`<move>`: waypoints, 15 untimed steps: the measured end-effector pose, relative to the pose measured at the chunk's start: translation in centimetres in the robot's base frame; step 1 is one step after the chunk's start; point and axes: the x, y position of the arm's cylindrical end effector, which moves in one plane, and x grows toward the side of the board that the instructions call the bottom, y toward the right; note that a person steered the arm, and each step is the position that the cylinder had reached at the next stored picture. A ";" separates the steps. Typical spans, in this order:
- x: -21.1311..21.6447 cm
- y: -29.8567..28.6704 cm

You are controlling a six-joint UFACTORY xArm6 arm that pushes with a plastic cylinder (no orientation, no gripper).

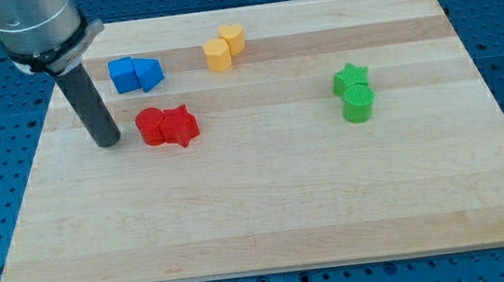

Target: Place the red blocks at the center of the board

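Two red blocks lie touching on the wooden board (268, 205), left of its middle: a red cylinder (151, 126) and, on its right, a red star (180, 126). My tip (106, 140) rests on the board just left of the red cylinder, with a small gap between them. The dark rod rises from the tip toward the view's top left.
A blue cube (122, 75) and a blue triangular block (148, 74) sit above the red pair. Two yellow blocks (224, 48) lie near the top edge. A green star (351, 79) and a green cylinder (358, 104) lie at the right.
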 end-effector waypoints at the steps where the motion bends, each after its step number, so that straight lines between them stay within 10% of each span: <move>1: 0.6 1.8; 4: -4.8 2.2; 10: -1.6 -1.3; 15: -1.2 13.1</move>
